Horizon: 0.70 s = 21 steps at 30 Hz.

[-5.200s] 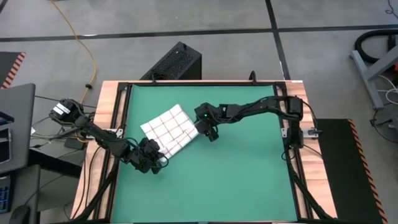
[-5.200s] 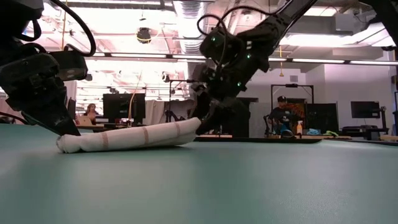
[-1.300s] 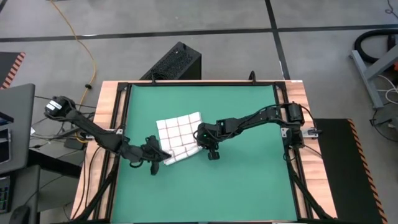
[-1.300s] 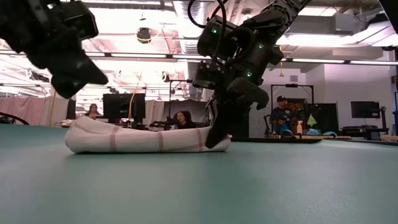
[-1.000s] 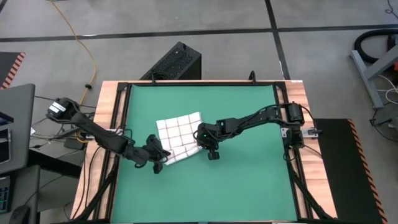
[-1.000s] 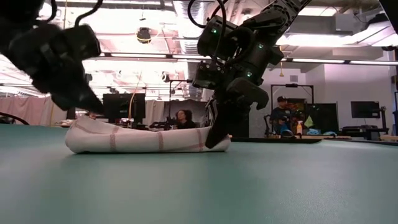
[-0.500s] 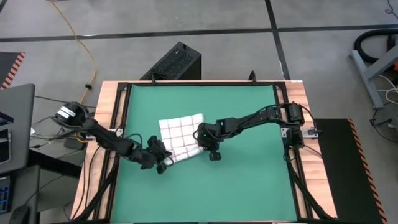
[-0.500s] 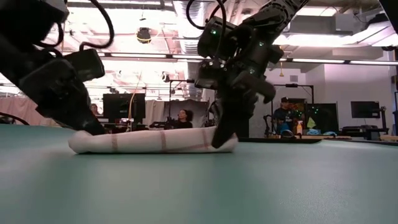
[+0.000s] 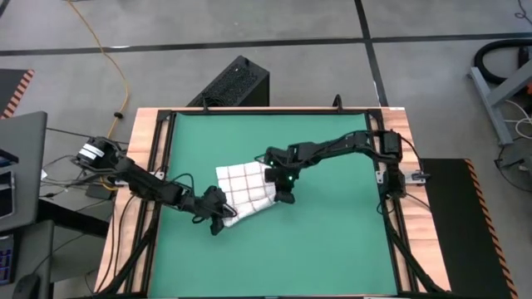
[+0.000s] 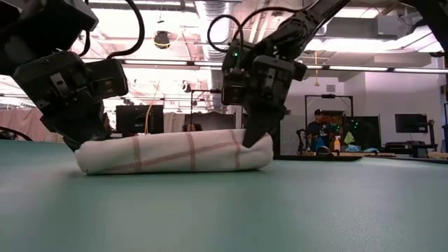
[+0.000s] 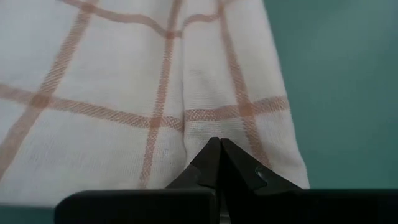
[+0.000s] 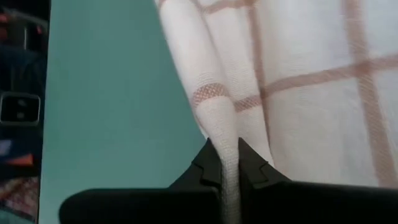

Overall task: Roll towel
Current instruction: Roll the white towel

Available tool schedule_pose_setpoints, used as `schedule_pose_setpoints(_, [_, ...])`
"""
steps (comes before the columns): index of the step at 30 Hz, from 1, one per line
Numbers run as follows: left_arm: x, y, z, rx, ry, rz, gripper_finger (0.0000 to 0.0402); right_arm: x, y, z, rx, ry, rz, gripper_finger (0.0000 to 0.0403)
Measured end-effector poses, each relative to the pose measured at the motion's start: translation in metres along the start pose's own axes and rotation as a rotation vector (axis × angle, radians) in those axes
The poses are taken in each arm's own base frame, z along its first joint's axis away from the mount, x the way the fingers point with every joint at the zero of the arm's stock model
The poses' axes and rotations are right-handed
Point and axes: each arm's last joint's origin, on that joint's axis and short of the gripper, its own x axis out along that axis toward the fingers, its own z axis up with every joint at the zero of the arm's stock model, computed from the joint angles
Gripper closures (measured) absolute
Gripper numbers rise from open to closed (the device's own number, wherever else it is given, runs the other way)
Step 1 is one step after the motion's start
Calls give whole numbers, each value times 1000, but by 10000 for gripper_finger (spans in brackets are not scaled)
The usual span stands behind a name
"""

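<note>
The towel point(image 9: 246, 188) lies partly rolled on the green mat point(image 9: 324, 241), near the mat's centre and slightly toward the left arm's side. In the low view it forms a low, thick roll point(image 10: 175, 152) resting flat on the mat, with red check lines across its surface.

The left gripper point(image 9: 218, 218) sits at the towel end nearer the left arm. Its fingers point(image 11: 214, 163) are fully closed, tips pressed together against the towel's edge point(image 11: 205, 118). The pictures do not show cloth caught between them.

The right gripper point(image 9: 281, 193) sits at the opposite towel end, on the side facing the right arm. Its fingers point(image 12: 249, 168) are clenched on a narrow fold of the towel point(image 12: 217, 112); the fold passes between the two tips.

In the low view both grippers point(image 10: 80, 143) point(image 10: 253, 136) meet the roll at its two ends, at mat level. Beyond the mat, a seated person point(image 10: 316, 133) is visible in the room.
</note>
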Motion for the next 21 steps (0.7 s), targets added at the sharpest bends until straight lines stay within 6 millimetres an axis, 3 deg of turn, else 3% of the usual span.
schedule_pose_setpoints(9, [1, 1, 4, 6, 32, -65, 401, -16, -24, 1, 146, -43, -24, 381])
schedule_pose_setpoints(21, [2, 3, 6, -34, 110, -159, 401, -9, -23, 12, 242, -145, -84, 381])
